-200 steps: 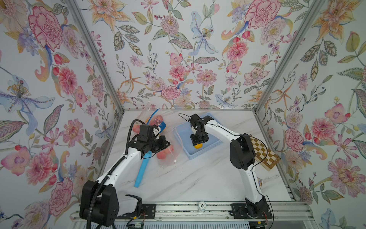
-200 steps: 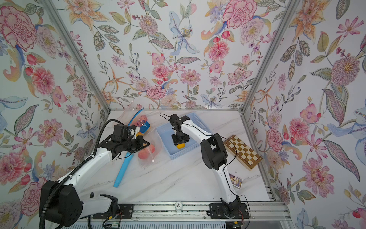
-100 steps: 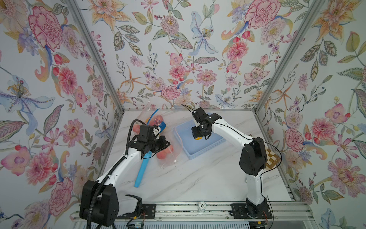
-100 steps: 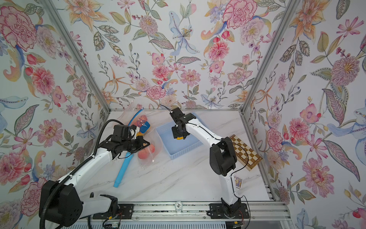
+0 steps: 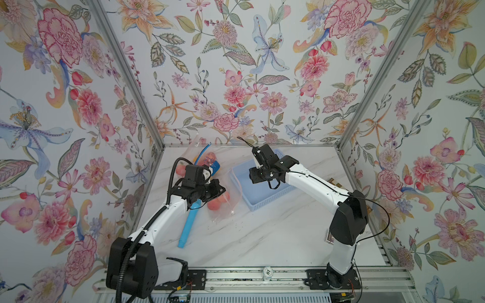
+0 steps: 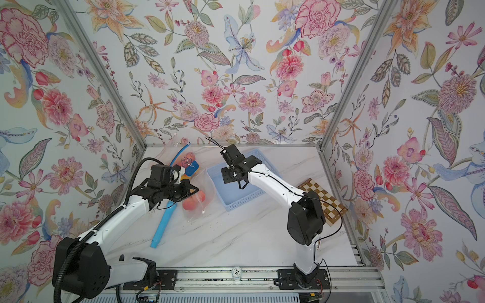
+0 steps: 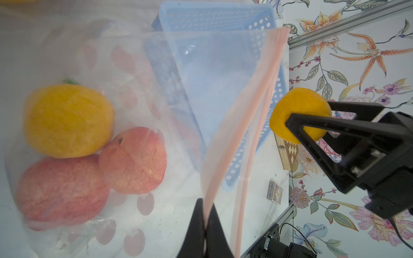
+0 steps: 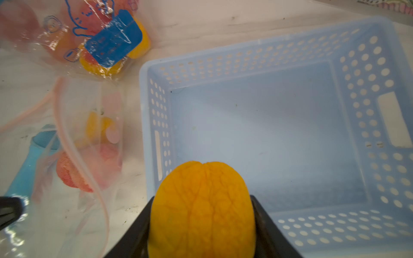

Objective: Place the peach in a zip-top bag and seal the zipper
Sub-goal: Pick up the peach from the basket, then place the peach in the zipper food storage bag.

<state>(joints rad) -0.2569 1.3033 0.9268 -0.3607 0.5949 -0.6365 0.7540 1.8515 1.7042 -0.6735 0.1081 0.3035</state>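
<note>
Two arms, both top views: left gripper [image 5: 220, 189] raised at the zip-top bag [image 5: 223, 210], just beside the blue basket [image 5: 262, 204]. The right gripper [image 5: 258, 175] is raised over the basket's bag-side edge, its load not visible from here.

Left wrist view: left jaws are pressed together on one lip of the bag, mouth gaping, zipper unsealed. Three fruits [image 7: 67, 120] lie inside. The peach [image 7: 299, 107] is clamped between the right jaws, outside the mouth and apart from it.

Right wrist view: the peach hangs over the basket rim, the bag mouth off to one side.

Handling note: carry the peach across and well past the zipper strip [image 7: 252, 107] before letting go. Hold the lip up and taut, lest the film fold shut.
</note>
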